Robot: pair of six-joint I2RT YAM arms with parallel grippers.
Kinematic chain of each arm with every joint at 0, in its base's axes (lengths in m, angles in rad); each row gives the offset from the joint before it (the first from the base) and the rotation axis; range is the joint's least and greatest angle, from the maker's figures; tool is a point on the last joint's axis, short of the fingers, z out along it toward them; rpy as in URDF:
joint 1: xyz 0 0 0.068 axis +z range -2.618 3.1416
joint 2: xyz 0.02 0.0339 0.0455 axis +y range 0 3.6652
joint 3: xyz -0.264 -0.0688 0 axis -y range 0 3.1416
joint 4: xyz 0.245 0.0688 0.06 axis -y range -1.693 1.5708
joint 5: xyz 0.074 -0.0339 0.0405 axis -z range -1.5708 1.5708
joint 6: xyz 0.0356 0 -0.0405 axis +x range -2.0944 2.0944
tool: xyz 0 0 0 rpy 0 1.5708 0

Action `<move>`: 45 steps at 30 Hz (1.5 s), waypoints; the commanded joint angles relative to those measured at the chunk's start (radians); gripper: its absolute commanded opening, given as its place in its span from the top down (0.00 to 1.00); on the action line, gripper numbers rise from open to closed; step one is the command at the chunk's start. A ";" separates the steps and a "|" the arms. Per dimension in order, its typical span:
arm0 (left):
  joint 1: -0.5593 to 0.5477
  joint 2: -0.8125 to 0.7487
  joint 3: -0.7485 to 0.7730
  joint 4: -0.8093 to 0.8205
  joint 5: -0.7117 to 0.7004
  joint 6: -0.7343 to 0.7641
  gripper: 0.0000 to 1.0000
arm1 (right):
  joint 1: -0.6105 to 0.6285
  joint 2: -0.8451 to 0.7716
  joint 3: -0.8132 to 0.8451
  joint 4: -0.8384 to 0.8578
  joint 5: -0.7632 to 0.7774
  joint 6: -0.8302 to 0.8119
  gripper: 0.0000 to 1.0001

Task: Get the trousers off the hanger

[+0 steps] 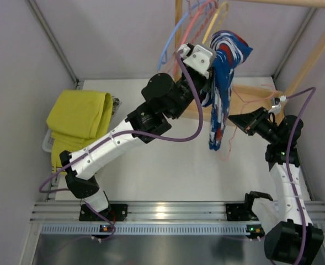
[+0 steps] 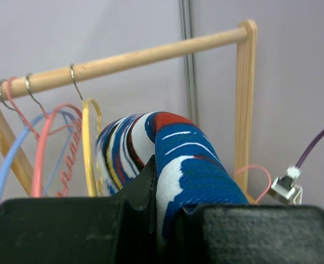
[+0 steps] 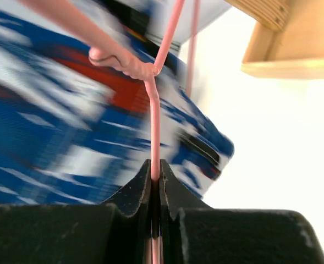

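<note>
- Right wrist view: the right gripper (image 3: 155, 171) has its jaws pressed together on a thin wire of the pale-pink hanger (image 3: 155, 126). The wire rises straight from the jaws to a twisted neck, then branches up left and up right. Just behind it the trousers (image 3: 68, 126) fill the left side, blurred: royal blue with white and red patches.
- Left wrist view: the left gripper (image 2: 157, 190) is clamped on a thick fold of the trousers, which arches up out of the jaws as a rounded roll with blue, white, red and some yellow stripes. Behind hang a yellow hanger (image 2: 87, 148) and a blue hanger (image 2: 7, 159) on a wooden rod (image 2: 128, 58).
- Top view: the trousers hang as a long narrow strip, bunched end up at the left gripper near the rod, loose end pointing toward the arm bases. The right gripper sits just to their right. A yellow garment (image 1: 79, 116) lies well apart on the left.
</note>
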 commanded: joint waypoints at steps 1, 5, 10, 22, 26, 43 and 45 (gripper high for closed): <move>0.000 -0.088 0.177 0.193 -0.015 0.031 1.00 | 0.009 0.003 -0.020 -0.063 0.037 -0.143 1.00; 0.000 -0.102 0.218 0.191 -0.004 0.040 1.00 | 0.009 0.017 -0.023 -0.064 0.045 -0.170 1.00; 0.000 -0.157 0.208 0.184 -0.026 0.066 1.00 | 0.009 0.012 -0.007 -0.086 0.046 -0.194 1.00; 0.423 -0.364 0.153 0.108 -0.029 -0.057 1.00 | 0.009 0.009 0.066 -0.171 0.055 -0.276 1.00; 0.631 -0.496 -0.016 0.107 -0.058 -0.060 1.00 | 0.011 0.026 0.077 -0.159 0.057 -0.267 1.00; 1.240 -1.059 -0.619 -0.054 -0.230 -0.023 1.00 | 0.038 0.103 0.143 -0.158 0.088 -0.284 1.00; 1.285 -1.096 -0.654 -0.077 -0.250 -0.023 1.00 | 0.040 0.112 0.158 -0.164 0.089 -0.295 1.00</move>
